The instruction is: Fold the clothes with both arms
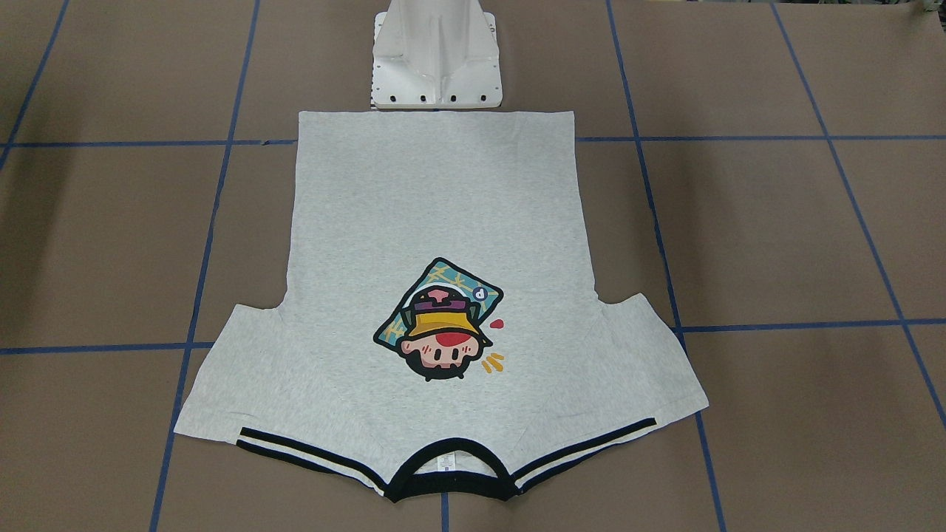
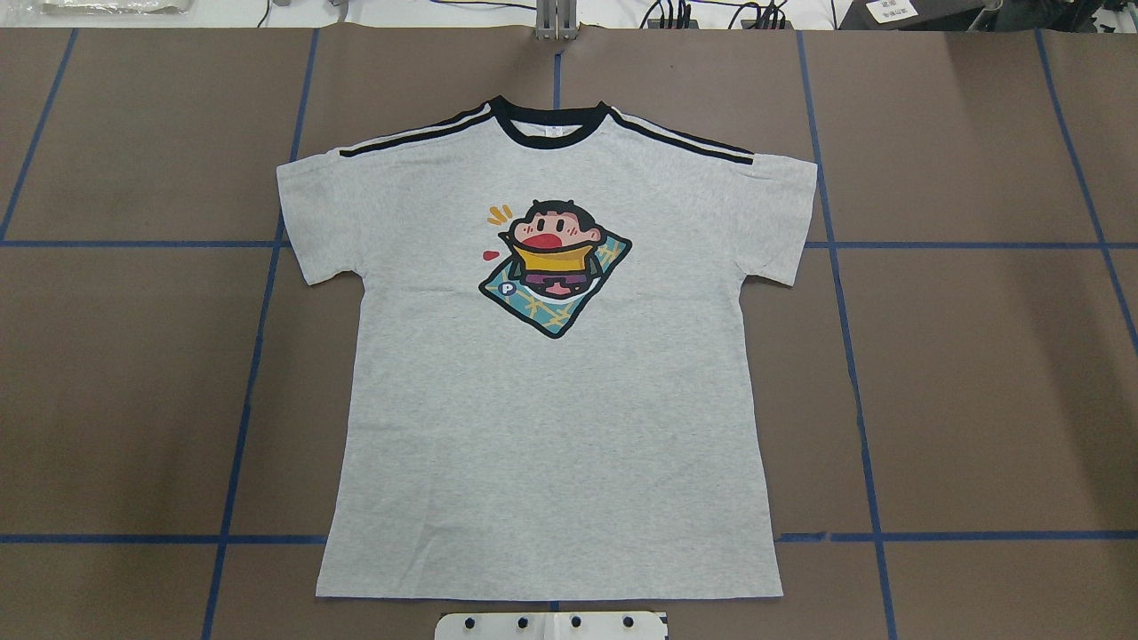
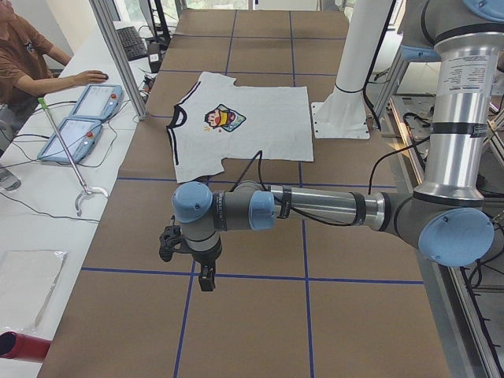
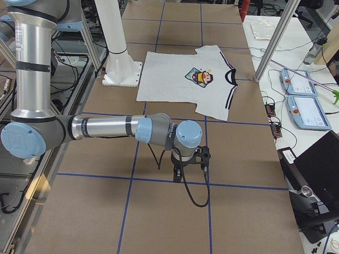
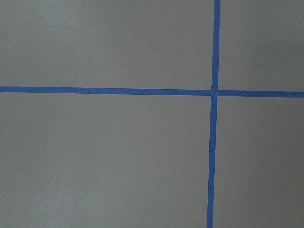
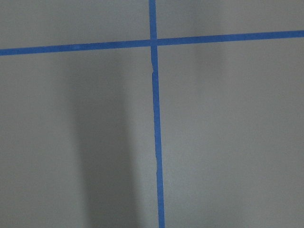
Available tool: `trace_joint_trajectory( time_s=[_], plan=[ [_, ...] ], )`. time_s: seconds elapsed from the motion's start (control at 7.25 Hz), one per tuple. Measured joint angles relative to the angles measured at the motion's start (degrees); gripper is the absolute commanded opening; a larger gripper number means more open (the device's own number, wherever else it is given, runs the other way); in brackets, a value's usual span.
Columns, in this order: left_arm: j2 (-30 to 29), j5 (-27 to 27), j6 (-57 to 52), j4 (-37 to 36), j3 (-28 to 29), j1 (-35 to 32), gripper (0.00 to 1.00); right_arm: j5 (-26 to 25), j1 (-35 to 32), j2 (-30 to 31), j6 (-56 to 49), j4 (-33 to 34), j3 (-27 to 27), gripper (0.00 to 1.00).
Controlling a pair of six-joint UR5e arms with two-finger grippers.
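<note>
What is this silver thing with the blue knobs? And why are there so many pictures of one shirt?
The silver tubes are two robot arms. Each ends in a black two-finger pincer called a gripper. The left arm shows big in the picture from the table's left end, with its left gripper hanging over bare table. The right arm and right gripper show in the picture from the other end. Neither touches the T-shirt. I cannot tell if they are open or shut. Two cameras look down from above, one from behind the robot and one facing it, so the T-shirt looks upside down there. It lies flat and unfolded on the brown table, with the cartoon print facing up. The last two pictures come from cameras on the wrists. They show only table and blue tape lines.
</note>
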State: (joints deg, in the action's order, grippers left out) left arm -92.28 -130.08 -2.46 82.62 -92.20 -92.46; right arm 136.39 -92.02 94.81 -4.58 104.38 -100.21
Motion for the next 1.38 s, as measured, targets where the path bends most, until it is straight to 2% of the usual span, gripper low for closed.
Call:
trace_joint_trajectory(
  time_s=[0.41,0.83,1.1,1.38],
  plan=[
    [-0.06,-0.05,-0.09,0.60,0.03,-0.06,1.00,0.15,0.07,-0.54,0.06,-0.06,-0.05,1.00],
    [-1.24,-0.50,-0.07,6.89,0.28,-0.01,1.00,0.02,0.86,-1.84,0.53,-0.88,-0.10,1.00],
    [-4.31,-1.40,0.05,9.50,0.24,0.10,1.00,0.02,3.66,-5.17,4.34,-2.91,0.06,1.00],
    [-5.23,-7.00,0.31,14.13,0.56,0.64,1.00,-0.23,9.64,-11.13,11.78,-5.85,1.08,1.00]
  ],
)
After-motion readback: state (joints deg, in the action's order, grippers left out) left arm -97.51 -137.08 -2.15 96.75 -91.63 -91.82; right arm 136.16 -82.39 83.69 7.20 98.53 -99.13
